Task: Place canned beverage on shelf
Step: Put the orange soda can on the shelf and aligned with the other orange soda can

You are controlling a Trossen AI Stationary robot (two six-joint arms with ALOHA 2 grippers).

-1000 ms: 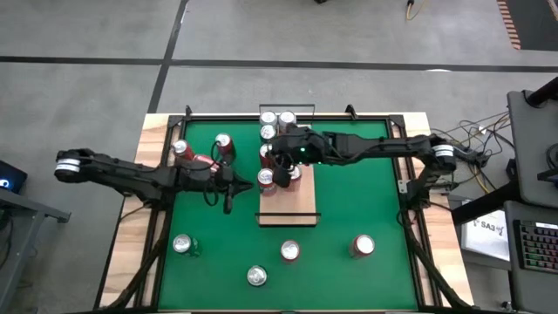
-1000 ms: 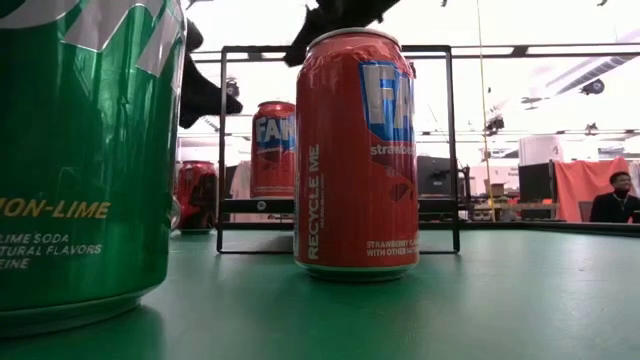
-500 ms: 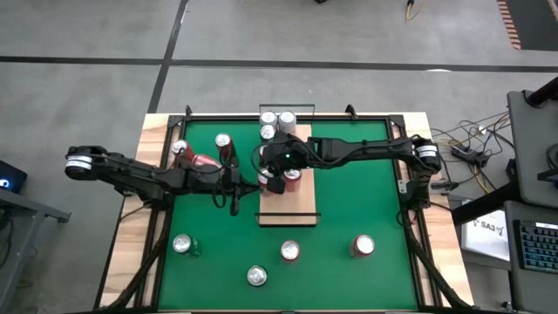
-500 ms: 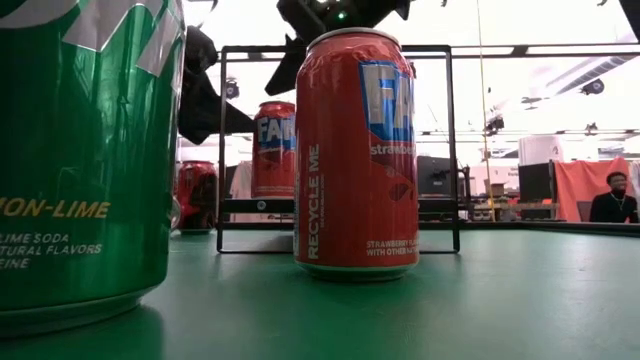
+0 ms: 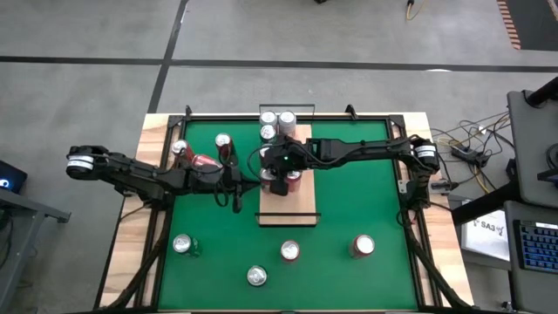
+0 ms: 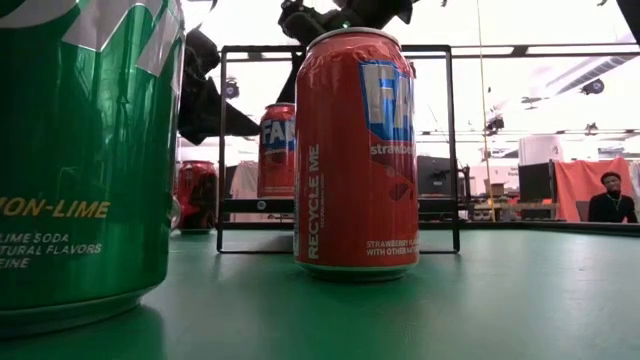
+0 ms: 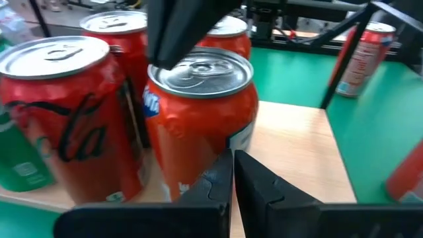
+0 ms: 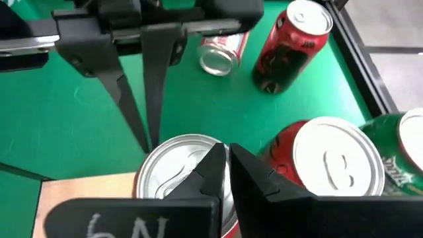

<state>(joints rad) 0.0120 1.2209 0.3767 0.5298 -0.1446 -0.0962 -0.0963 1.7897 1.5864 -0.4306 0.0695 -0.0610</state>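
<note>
The red Fanta can [image 7: 201,119] stood upright on the shelf [image 5: 301,205], near its left edge. The closed, empty left gripper [image 5: 234,183] sat just beside it; the right gripper [image 8: 221,168], also closed and empty, hovered higher up.

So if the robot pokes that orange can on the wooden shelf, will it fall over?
Maybe. The orange can is tall and narrow, so a high poke could tip it. Its round side looks smooth, so once down it would probably roll. The Coke can right beside it might stop it on that side.
</note>
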